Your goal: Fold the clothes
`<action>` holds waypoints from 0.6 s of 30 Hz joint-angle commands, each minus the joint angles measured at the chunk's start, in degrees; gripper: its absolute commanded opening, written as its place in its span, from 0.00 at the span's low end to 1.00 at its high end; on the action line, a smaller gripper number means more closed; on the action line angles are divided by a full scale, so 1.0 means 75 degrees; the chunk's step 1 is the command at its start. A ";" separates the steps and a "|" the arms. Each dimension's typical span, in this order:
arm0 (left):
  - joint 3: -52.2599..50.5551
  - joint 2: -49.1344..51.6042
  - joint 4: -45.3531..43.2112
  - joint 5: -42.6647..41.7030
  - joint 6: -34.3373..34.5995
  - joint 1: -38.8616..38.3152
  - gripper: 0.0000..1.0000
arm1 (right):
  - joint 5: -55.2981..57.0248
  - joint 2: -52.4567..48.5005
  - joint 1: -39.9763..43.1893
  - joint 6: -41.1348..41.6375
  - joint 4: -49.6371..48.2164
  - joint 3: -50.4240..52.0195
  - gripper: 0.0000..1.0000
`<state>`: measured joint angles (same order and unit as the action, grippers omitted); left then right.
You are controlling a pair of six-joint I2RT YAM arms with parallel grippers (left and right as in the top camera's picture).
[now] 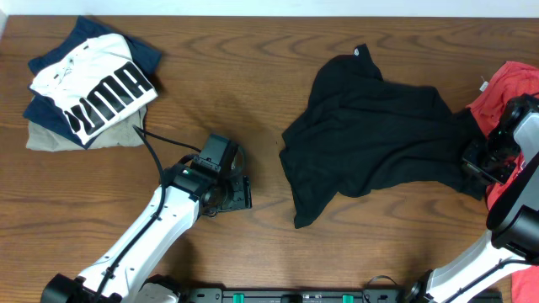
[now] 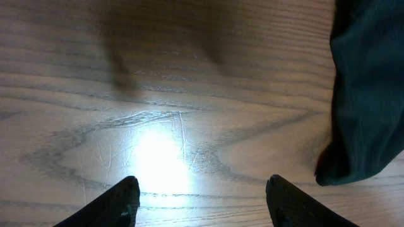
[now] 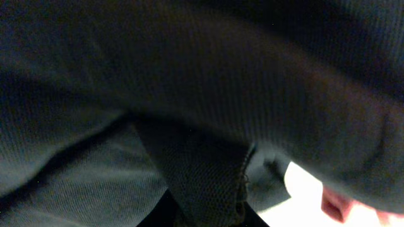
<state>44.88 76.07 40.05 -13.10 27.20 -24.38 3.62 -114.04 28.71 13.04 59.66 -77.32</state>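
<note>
the black garment lies crumpled on the table, right of centre. step in hand: grasping its right edge. the right tool is buried in cloth, so i cannot tell its grip. the left tool hangs spread. next it likely needs lifting and spreading flat.

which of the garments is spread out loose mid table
The black garment, crumpled right of centre; the white PUMA shirt is folded far left, the red garment bunched at the right edge.

Fingertips of right gripper buried in black garment folds, grip indistinct; red shirt cropped at table right edge; garment's white mark unreadable.
</note>
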 commanded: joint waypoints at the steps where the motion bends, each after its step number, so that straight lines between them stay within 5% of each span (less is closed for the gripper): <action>1: 0.0044 0.0047 0.0020 0.0090 0.0096 0.0041 0.66 | 0.0152 -0.0079 0.0143 0.0012 0.0204 -0.0239 0.13; 8: 0.0044 0.0047 0.0020 0.0090 0.0096 0.0041 0.66 | 0.0233 -0.0079 0.0166 -0.0006 0.0248 -0.0242 0.13; 12: 0.0044 0.0047 0.0020 0.0090 0.0096 0.0041 0.66 | 0.0012 -0.0079 0.0166 -0.0006 0.0254 -0.0248 0.01; 18: 0.0044 0.0047 0.0017 0.0093 0.0093 0.0041 0.66 | -0.0551 -0.0079 0.0166 -0.0175 0.1480 -0.0629 0.01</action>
<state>44.88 76.07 40.05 -13.10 27.20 -24.38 1.58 -114.13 28.71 12.62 69.30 -80.05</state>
